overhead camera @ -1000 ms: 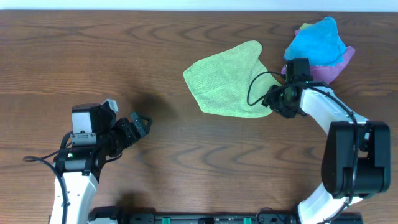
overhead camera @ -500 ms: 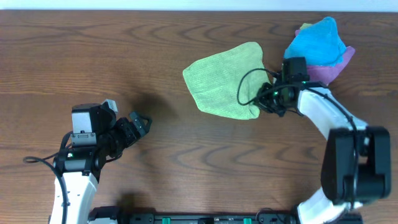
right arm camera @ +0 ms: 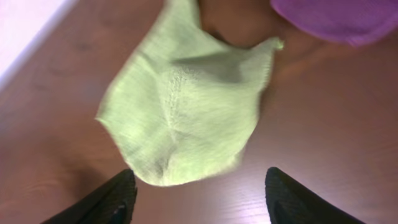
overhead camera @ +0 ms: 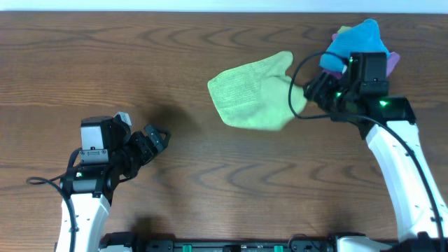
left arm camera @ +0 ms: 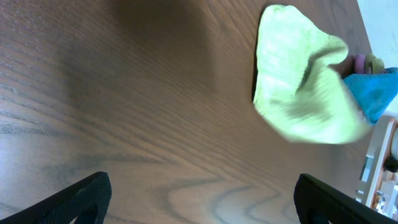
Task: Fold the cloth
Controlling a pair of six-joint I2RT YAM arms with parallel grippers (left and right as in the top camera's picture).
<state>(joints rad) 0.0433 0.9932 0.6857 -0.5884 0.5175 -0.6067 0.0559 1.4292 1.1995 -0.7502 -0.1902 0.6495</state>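
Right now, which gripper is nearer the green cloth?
Right. The right gripper is at the right edge of the lime-green cloth; the left gripper is far down-left of it in the overhead view.

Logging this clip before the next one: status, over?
Left gripper open, far from lime-green microfibre cloth. Right gripper open at its edge. Cloth rumpled, not folded. Bright blue cloth and purple cloth piled close by.

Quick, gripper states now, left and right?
Left gripper: jaws open, holding nothing.
Right gripper: jaws open, cloth just ahead, not clamped.
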